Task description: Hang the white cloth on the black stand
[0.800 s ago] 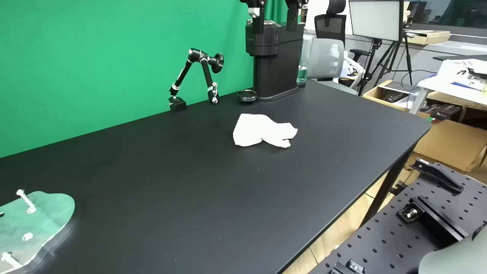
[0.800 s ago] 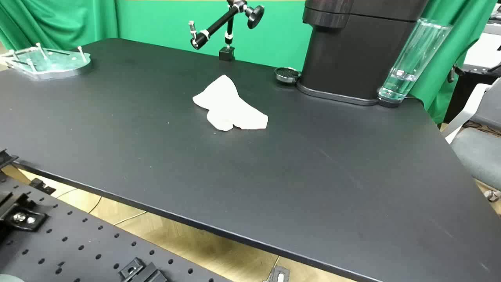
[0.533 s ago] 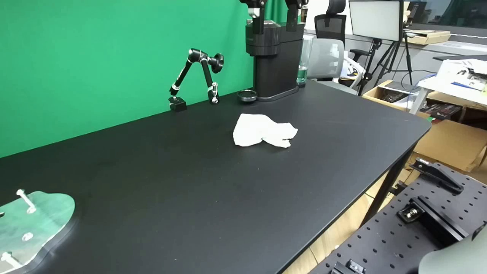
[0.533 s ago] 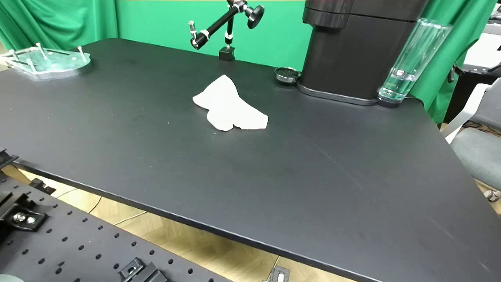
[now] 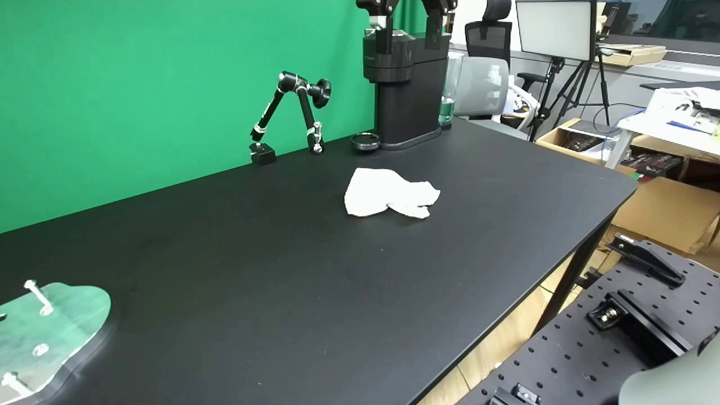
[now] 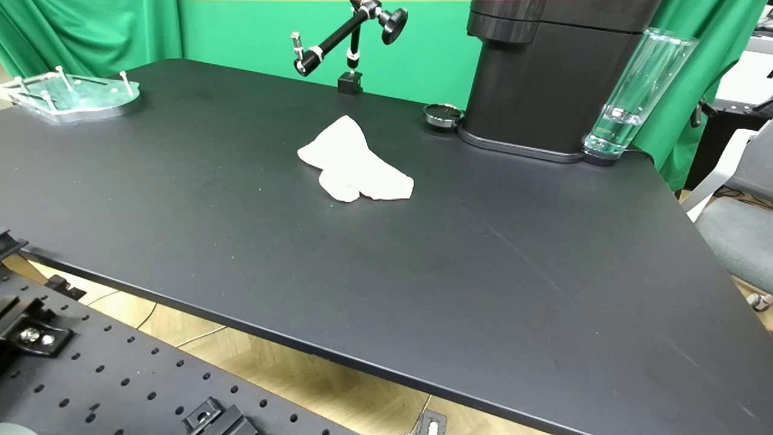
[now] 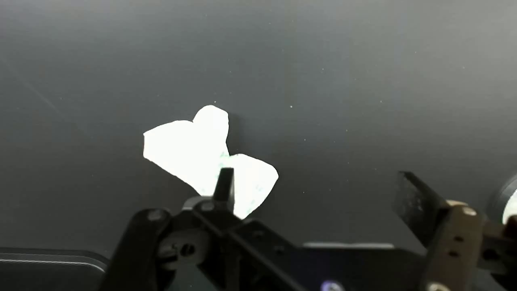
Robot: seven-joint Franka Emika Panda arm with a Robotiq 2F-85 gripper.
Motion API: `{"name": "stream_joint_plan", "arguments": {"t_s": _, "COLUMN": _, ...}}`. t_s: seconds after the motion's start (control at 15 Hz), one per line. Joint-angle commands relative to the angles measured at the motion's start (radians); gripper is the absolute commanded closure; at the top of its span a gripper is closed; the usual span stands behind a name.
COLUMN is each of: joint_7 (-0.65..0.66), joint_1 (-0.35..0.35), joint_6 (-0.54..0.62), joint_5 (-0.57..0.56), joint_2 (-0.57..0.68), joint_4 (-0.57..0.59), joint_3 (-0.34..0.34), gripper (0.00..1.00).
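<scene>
White cloth (image 6: 362,166) lies rumpled well in from the edges, a broad reach of black table (image 6: 423,272) in front and the stand (image 5: 289,82) at the back edge, while the gripper (image 7: 317,176) hangs above with jaws spread wide, green curtain (image 6: 90,33) behind and a chair (image 6: 738,238) past one end.

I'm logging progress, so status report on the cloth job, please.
Hand open, empty, above the table. White cloth bunched on the table, not on the black stand. Possible obstacle: black machine near it.
</scene>
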Motion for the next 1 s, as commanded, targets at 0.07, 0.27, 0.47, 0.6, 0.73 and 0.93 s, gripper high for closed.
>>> {"name": "stream_joint_plan", "arguments": {"t_s": 0.07, "joint_7": 0.024, "joint_1": -0.034, "joint_6": 0.098, "joint_5": -0.103, "joint_2": 0.015, "joint_4": -0.097, "joint_3": 0.018, "gripper": 0.00}}
{"name": "stream_joint_plan", "arguments": {"t_s": 0.27, "joint_7": 0.006, "joint_1": -0.053, "joint_6": 0.275, "joint_5": -0.202, "joint_2": 0.042, "joint_4": -0.196, "joint_3": 0.012, "gripper": 0.00}}
{"name": "stream_joint_plan", "arguments": {"t_s": 0.47, "joint_7": 0.071, "joint_1": -0.103, "joint_6": 0.508, "joint_5": -0.339, "joint_2": 0.097, "joint_4": -0.281, "joint_3": 0.018, "gripper": 0.00}}
{"name": "stream_joint_plan", "arguments": {"t_s": 0.6, "joint_7": 0.142, "joint_1": -0.145, "joint_6": 0.642, "joint_5": -0.426, "joint_2": 0.132, "joint_4": -0.315, "joint_3": 0.024, "gripper": 0.00}}
{"name": "stream_joint_plan", "arguments": {"t_s": 0.73, "joint_7": 0.102, "joint_1": -0.131, "joint_6": 0.615, "joint_5": -0.396, "joint_2": 0.133, "joint_4": -0.304, "joint_3": 0.013, "gripper": 0.00}}
{"name": "stream_joint_plan", "arguments": {"t_s": 0.93, "joint_7": 0.153, "joint_1": -0.160, "joint_6": 0.673, "joint_5": -0.440, "joint_2": 0.160, "joint_4": -0.318, "joint_3": 0.020, "gripper": 0.00}}
